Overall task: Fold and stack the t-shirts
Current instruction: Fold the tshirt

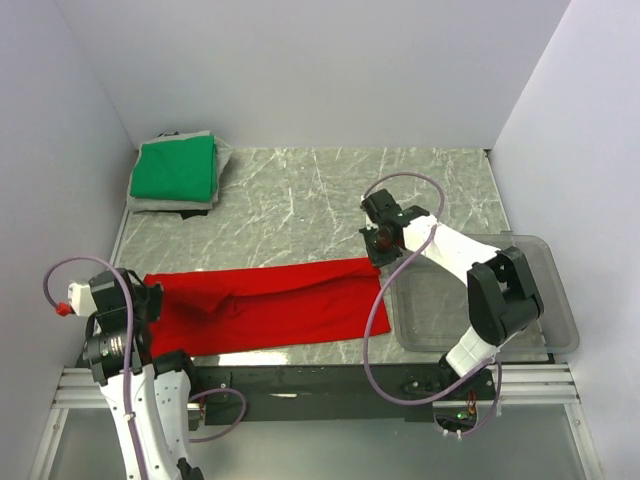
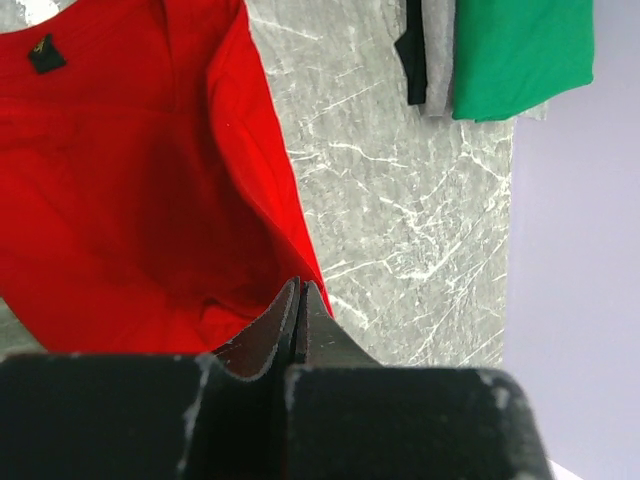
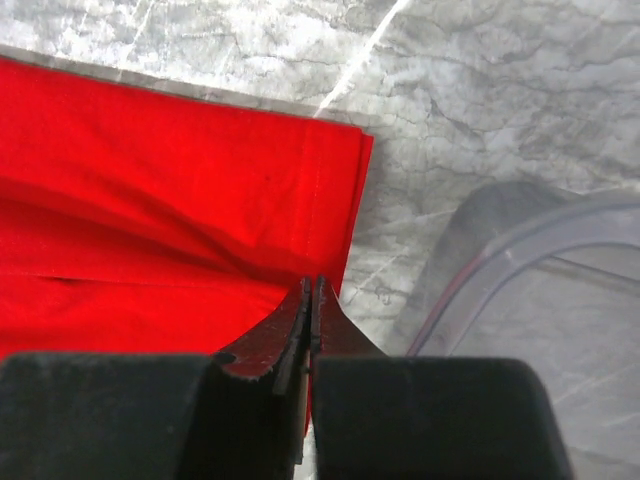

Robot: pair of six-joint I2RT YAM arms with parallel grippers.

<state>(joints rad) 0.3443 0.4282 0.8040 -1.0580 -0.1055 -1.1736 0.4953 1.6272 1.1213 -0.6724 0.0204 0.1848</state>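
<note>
The red t-shirt [image 1: 270, 300] lies as a long folded band across the near part of the marble table. My left gripper [image 1: 152, 300] is at its left end, shut, with the cloth's edge [image 2: 130, 180] rising to the fingertips [image 2: 300, 285]. My right gripper [image 1: 382, 255] is at the far right corner, shut on the hem [image 3: 180, 200], which runs up into the closed jaws [image 3: 312, 282]. The green t-shirt [image 1: 175, 168] rests folded at the back left corner, and its edge shows in the left wrist view [image 2: 520, 55].
Grey [image 2: 437, 60] and black [image 2: 415, 50] cloths lie under the green shirt. A clear plastic bin [image 1: 560, 300] stands at the right, its rim [image 3: 520, 240] close to the right gripper. White walls close in the table on three sides.
</note>
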